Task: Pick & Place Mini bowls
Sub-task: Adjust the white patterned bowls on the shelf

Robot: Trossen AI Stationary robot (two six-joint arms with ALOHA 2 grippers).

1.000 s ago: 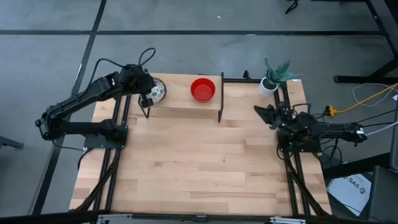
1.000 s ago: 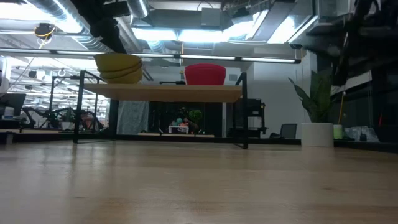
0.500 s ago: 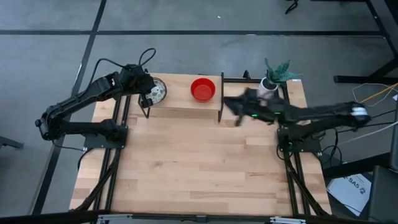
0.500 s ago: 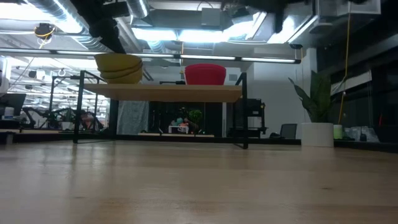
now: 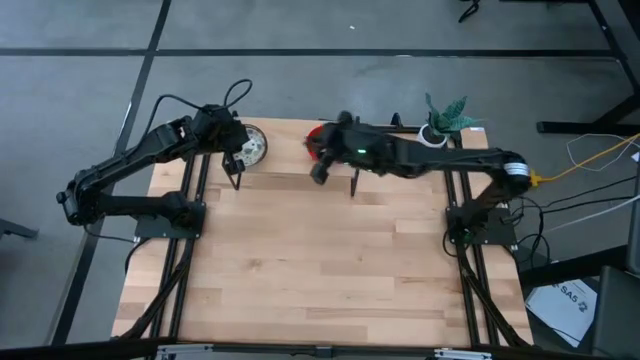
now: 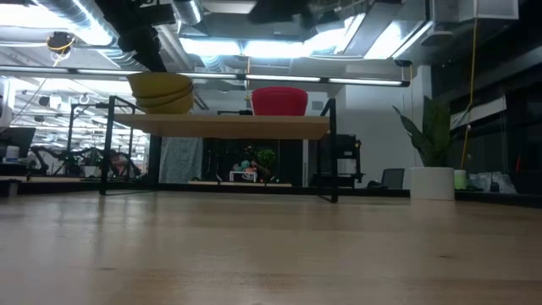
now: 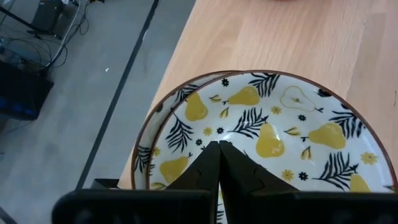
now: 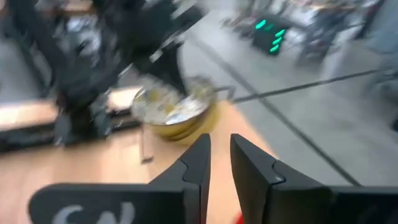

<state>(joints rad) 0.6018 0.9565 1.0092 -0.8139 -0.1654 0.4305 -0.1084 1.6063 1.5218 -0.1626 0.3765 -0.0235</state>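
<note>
Two white bowls with a yellow-pear and leaf pattern (image 7: 273, 130) are stacked on the left end of a raised wooden shelf (image 6: 220, 125). From the side they look yellow (image 6: 161, 91). A red bowl (image 6: 279, 100) stands on the shelf's right part, half covered by my right arm in the high view (image 5: 312, 138). My left gripper (image 7: 219, 146) is shut, pointing down over the inside of the top patterned bowl (image 5: 252, 147). My right gripper (image 5: 320, 168) reaches across from the right and is nearly shut at the red bowl's near side. No other bowls are in view. My left gripper has its shut fingertips (image 7: 211, 155) over the inner wall of the top patterned bowl, coming from above. The fingers cover the bowl's near rim, so I cannot tell whether they touch it.
The shelf stands on a black metal frame (image 5: 354, 180) along the table's far edge. A small white plant pot (image 5: 432, 138) sits at the far right corner, close to my right arm. The wooden table top (image 5: 320, 260) spreads out in front of the shelf.
My right arm has swung fast from its place at the table's right edge toward the left along the far side, and now reaches over the shelf at the red bowl. The bowls have stayed put.
</note>
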